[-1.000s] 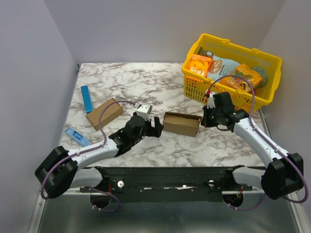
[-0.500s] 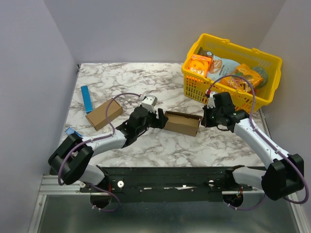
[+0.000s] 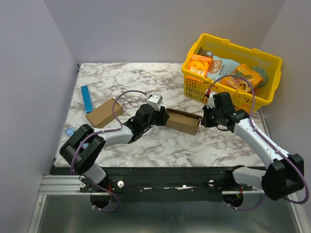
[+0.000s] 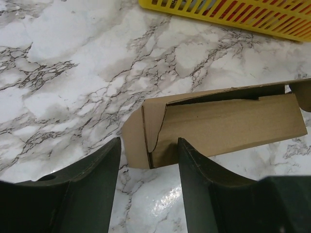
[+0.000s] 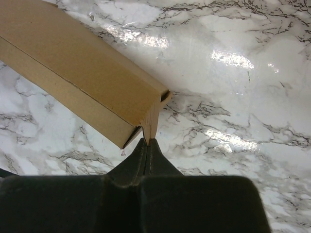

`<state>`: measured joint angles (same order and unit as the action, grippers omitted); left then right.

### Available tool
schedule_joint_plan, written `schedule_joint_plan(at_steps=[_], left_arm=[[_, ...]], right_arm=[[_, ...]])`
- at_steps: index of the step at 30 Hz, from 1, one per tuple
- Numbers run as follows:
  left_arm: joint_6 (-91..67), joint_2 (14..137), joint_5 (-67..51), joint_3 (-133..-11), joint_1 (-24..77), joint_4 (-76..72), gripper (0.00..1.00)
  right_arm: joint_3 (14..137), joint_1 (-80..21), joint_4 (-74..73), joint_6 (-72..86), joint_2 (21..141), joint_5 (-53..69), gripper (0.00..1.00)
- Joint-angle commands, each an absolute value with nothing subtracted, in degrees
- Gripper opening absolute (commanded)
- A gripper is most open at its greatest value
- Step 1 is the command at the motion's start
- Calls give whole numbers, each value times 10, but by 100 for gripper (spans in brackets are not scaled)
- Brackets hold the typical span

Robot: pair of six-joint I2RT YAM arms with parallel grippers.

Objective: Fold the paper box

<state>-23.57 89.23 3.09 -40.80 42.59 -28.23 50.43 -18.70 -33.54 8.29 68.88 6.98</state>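
Your wrist views together show right gripper (image 5: 147, 141) pinching paper box (image 5: 82, 73) flap | left gripper (image 4: 148, 160) spread, straddling opposite end | basket (image 3: 194, 87) just beyond box.

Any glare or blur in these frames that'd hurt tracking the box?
Right wrist: strong specular patches on the marble table, paper box matte and sharp, right pincer nearly black. Left wrist: one small highlight near the bottom edge, left pincer dark with little detail. Top external: even light, faint shadows, no glare.
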Motion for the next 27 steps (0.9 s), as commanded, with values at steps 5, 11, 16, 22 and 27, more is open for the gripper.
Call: schedule_joint_plan(at_steps=[5, 11, 16, 22, 27], left_arm=[[-229, 914, 20, -408, 425, -328, 49], [-227, 940, 1, -410, 425, -352, 36], [-220, 945, 1, -410, 426, -357, 27], [-201, 947, 1, -410, 429, -354, 16], [-184, 948, 0, -416, 439, -345, 9]], right_arm=[[505, -192, -337, 79, 690, 78, 1], [522, -192, -354, 83, 700, 113, 1], [535, -192, -369, 88, 706, 116, 1], [548, -193, -377, 111, 713, 137, 1], [552, -193, -367, 137, 715, 149, 1]])
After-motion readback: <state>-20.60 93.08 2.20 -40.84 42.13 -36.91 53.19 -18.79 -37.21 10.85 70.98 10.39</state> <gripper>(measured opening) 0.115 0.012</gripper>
